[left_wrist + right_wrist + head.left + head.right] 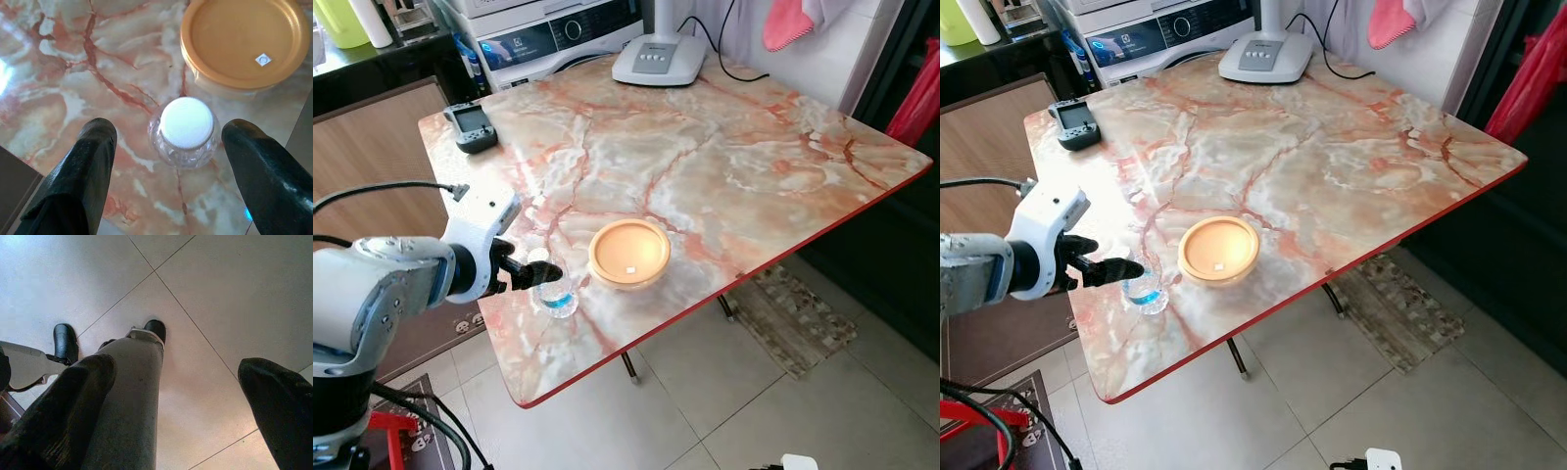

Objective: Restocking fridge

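Observation:
A small clear water bottle (557,296) with a white cap (186,122) and a blue label stands near the front left edge of the marble table (724,166). My left gripper (171,161) is open just above it, one black finger on each side of the cap, not touching. In the head views the left gripper (1108,270) reaches in from the left at the bottle's top. Just right of the bottle sits an orange lidded bowl (628,254). My right gripper (181,396) hangs open over the tiled floor.
A black handheld device (470,126) lies at the table's far left corner and a white fan base (658,59) with its cord at the far edge. A washing machine (558,39) stands behind. A mat (793,318) lies under the table's right side.

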### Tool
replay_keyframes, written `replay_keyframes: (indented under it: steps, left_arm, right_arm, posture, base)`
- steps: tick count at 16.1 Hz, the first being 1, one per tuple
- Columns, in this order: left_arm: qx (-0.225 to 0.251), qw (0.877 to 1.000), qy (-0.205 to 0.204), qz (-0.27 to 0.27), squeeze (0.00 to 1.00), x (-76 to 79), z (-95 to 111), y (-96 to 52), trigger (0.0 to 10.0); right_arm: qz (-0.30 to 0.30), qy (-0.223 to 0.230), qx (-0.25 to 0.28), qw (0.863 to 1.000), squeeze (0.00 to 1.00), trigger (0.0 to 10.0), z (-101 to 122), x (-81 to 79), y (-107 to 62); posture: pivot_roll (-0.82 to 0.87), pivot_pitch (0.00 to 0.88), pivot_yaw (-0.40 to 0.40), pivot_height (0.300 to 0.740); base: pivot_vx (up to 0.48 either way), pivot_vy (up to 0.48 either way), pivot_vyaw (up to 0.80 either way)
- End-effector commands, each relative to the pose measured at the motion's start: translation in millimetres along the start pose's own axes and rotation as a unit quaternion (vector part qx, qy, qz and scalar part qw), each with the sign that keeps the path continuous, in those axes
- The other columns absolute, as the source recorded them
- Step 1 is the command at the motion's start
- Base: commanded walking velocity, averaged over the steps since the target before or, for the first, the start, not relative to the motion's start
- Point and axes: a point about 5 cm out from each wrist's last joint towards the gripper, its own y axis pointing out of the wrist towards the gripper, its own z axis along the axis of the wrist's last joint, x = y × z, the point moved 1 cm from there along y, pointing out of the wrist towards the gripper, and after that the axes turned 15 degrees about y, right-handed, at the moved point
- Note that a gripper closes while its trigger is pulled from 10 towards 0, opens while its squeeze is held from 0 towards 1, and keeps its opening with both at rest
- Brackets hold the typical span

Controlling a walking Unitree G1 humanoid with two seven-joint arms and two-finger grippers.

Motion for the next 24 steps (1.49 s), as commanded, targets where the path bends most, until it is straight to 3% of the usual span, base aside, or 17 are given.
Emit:
replay_keyframes:
  steps: [1, 8, 9, 10, 11, 12, 24]
  left_arm:
    - [0.008, 1.0, -0.015, 0.014, 0.0, -5.3, -1, -0.2, 10.0]
    - [0.02, 0.999, -0.036, 0.016, 0.0, -7.3, -3, 6.6, 10.0]
    - [0.019, 0.999, -0.038, 0.015, 0.0, -6.8, -4, 7.4, 5.5]
    - [0.018, 0.999, -0.04, 0.014, 0.0, -6.5, -5, 7.9, 4.0]
    - [0.017, 0.999, -0.042, 0.013, 0.0, -5.8, -7, 9.2, 0.7]
    - [0.017, 0.999, -0.045, 0.012, 0.0, -4.9, -8, 9.8, 0.0]
    - [0.023, 0.998, -0.049, 0.01, 0.0, -3.9, -7, 10.9, 0.0]
  right_arm:
    - [-0.001, -0.002, -0.014, 1.0, 0.0, 10.0, -9, 0.8, -0.8]
    - [-0.002, 0.001, -0.012, 1.0, 0.0, 10.0, -8, 1.1, -0.8]
    - [-0.002, 0.001, -0.012, 1.0, 0.0, 10.0, -8, 1.0, -0.8]
    - [-0.002, 0.001, -0.012, 1.0, 0.0, 10.0, -8, 1.0, -0.8]
    - [-0.002, 0.002, -0.012, 1.0, 0.0, 10.0, -8, 0.9, -0.8]
    - [-0.003, 0.002, -0.011, 1.0, 0.0, 10.0, -8, 1.0, -0.8]
    - [-0.001, 0.004, -0.012, 1.0, 0.0, 10.0, -8, -0.1, -0.6]
  posture:
    - [0.18, 0.122, 0.066, 0.74]
    - [0.18, 0.131, 0.068, 0.74]
    - [0.18, 0.131, 0.066, 0.74]
    - [0.18, 0.131, 0.066, 0.74]
    - [0.17, 0.133, 0.066, 0.74]
    - [0.17, 0.133, 0.066, 0.74]
    - [0.18, 0.142, 0.067, 0.74]
  base:
    - [0.0, 0.0, 0.0]
    - [0.0, 0.0, 0.0]
    - [0.0, 0.0, 0.0]
    - [0.0, 0.0, 0.0]
    - [0.0, 0.0, 0.0]
    - [0.0, 0.0, 0.0]
    - [0.0, 0.0, 0.0]
